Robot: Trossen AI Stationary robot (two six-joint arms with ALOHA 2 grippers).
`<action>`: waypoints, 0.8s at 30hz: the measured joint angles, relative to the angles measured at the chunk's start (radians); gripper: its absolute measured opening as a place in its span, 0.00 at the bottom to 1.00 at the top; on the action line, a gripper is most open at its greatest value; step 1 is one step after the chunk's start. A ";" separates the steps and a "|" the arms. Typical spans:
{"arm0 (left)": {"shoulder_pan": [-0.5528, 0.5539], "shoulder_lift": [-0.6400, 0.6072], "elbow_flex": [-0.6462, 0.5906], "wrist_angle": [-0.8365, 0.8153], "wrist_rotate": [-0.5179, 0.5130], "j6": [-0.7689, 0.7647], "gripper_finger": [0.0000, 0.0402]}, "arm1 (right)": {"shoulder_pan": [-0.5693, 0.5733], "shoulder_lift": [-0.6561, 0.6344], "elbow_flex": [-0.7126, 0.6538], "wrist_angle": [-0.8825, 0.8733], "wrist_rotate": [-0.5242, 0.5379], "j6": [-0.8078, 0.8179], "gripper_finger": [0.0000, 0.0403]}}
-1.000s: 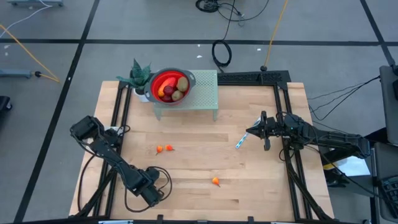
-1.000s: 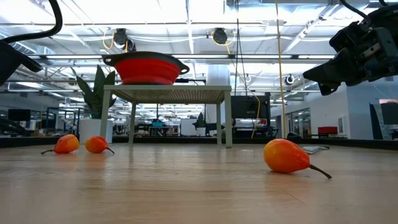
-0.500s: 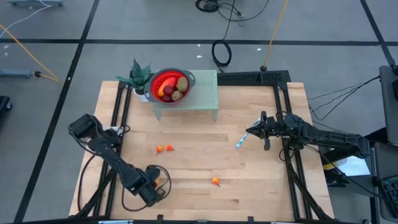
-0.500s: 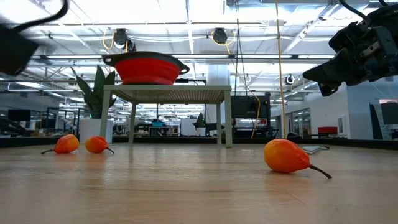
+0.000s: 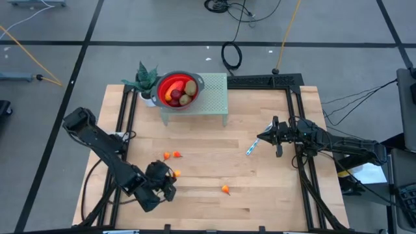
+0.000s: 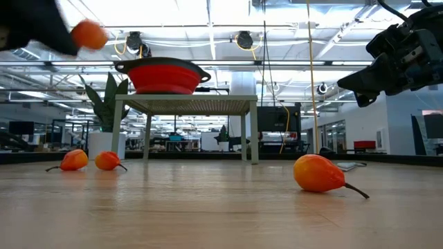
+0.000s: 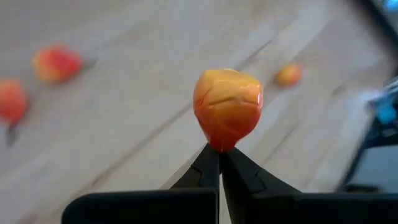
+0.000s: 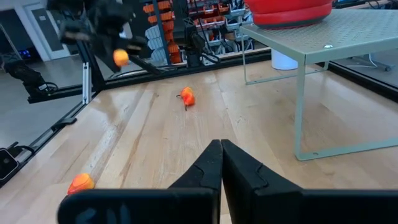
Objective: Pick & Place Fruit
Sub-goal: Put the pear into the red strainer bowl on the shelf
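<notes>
My left gripper (image 7: 219, 154) is shut on a small orange toy fruit (image 7: 227, 106) and holds it in the air over the table's near left part (image 5: 175, 173). The low view shows this fruit high up (image 6: 88, 33). Two more orange pieces (image 5: 171, 155) lie on the wood, and a third (image 5: 225, 190) lies nearer the near edge. Red and brownish-green fruits sit in the red bowl (image 5: 162, 83) on a green stand (image 5: 214, 97). My right gripper (image 8: 221, 152) is shut, touches nothing and hovers at the table's right, beside the blue-and-white stick (image 5: 251, 149). My left gripper pinches the orange fruit between its two fingertips (image 7: 211, 163) by its narrow lower end (image 7: 222, 144). The rest of the fruit stands out beyond the tips. It is lifted clear of the table.
A potted plant (image 5: 144, 79) stands left of the bowl's stand. Black frame rails (image 5: 296, 123) run along the table's left and right sides. Open wood lies between the loose pieces and the stand.
My left gripper has risen and moved toward the table's far edge, turning as it went. It has carried the orange fruit up with it. The fruit was not visible a second ago and now shows beyond the fingertips. The right arm has kept still.
</notes>
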 joint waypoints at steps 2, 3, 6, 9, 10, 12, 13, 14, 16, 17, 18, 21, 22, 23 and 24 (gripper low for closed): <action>0.001 -0.017 0.001 0.052 -0.063 0.051 0.00 | 0.000 0.000 0.000 0.000 0.000 0.000 0.00; 0.002 -0.023 0.001 0.088 -0.093 0.082 0.00 | 0.000 0.000 0.000 0.000 0.000 0.000 0.00; 0.003 -0.036 0.001 0.200 -0.170 0.193 0.00 | 0.000 0.000 0.000 0.000 0.000 0.000 0.00; 0.008 -0.040 0.002 0.348 -0.227 0.329 0.00 | 0.000 0.000 0.000 0.000 0.000 -0.002 0.00; 0.009 -0.040 0.002 0.397 -0.235 0.383 0.00 | 0.000 0.000 0.000 0.000 0.000 -0.003 0.00; 0.013 -0.039 0.002 0.509 -0.243 0.509 0.00 | 0.000 0.000 0.000 0.000 0.000 -0.003 0.00; 0.015 -0.039 0.002 0.569 -0.243 0.577 0.00 | 0.000 0.000 0.000 0.000 0.000 -0.003 0.00; 0.018 -0.040 0.002 0.628 -0.242 0.647 0.00 | 0.000 0.000 0.000 0.000 0.000 -0.003 0.00; 0.023 -0.040 0.002 0.740 -0.233 0.787 0.00 | 0.000 0.000 0.000 0.000 0.000 -0.007 0.00; 0.025 -0.040 0.002 0.798 -0.221 0.861 0.00 | 0.000 0.000 0.000 0.000 0.000 -0.007 0.00; 0.027 -0.040 0.002 0.857 -0.211 0.935 0.00 | 0.000 0.000 0.000 0.000 0.000 -0.007 0.00; 0.031 -0.040 0.002 1.025 -0.161 1.135 0.00 | 0.000 0.000 0.000 0.000 0.000 -0.007 0.00; 0.031 -0.040 0.002 1.072 -0.146 1.188 0.00 | 0.000 0.000 0.000 0.000 0.000 -0.007 0.00; 0.031 -0.040 0.002 1.117 -0.127 1.237 0.00 | 0.000 0.000 0.000 0.000 0.000 -0.007 0.00; 0.031 -0.040 0.002 1.156 -0.110 1.281 0.00 | 0.000 0.000 0.000 0.000 0.000 -0.007 0.00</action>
